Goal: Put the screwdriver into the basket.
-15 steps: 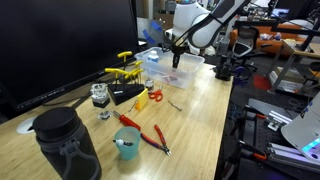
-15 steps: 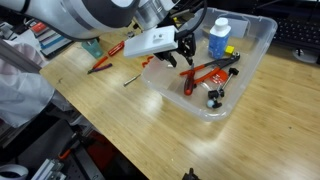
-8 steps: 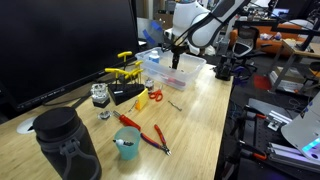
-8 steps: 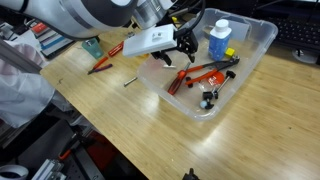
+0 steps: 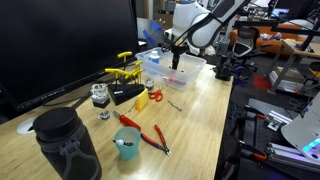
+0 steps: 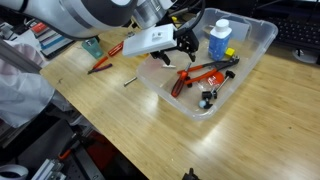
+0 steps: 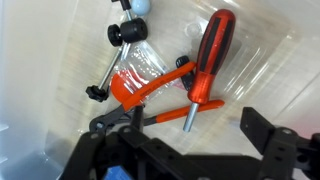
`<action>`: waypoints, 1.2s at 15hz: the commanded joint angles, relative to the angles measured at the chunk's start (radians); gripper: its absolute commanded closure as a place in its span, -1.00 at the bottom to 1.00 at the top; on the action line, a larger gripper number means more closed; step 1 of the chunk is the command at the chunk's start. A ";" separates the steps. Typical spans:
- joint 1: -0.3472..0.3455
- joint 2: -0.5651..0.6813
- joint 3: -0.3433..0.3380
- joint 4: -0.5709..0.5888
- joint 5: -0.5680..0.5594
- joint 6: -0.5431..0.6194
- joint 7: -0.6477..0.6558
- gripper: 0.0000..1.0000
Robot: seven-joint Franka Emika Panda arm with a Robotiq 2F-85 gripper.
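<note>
1. Label on white-capped bottle [image 6: 218,40] in a corner of the basket [image 6: 255,55]: print too small to read.
2. Wooden desk [image 6: 250,130]: basket sits at the far end in an exterior view [image 5: 190,72], near the desk edge. Bare wood all along one long side of it in an exterior view.
3. Red pliers [image 6: 105,57] lie on the desk just outside the basket's other long side.
4. Room inside the basket is tight: orange clamp-like tool [image 7: 145,85] and black knob [image 7: 128,33] crowd the floor, w/ the bottle at the rim end.
5. Screwdriver [image 7: 210,55] lies flat on the basket floor. Fat red handle w/ black stripe, short bare-metal shaft. Lower handle touches or overlaps the orange tool; can't tell which.
6. Gripper [image 6: 185,50] hangs over the basket. Fingers [image 7: 262,130] spread wide, pinching nothing, w/ the shaft tip just below and between them in wrist view.
</note>
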 commanded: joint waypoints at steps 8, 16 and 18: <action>0.051 -0.174 0.054 -0.095 -0.014 -0.004 -0.051 -1.00; 0.056 -0.180 0.138 -0.134 0.094 -0.012 -0.204 -1.00; 0.051 -0.174 0.157 -0.141 0.156 -0.011 -0.278 -1.00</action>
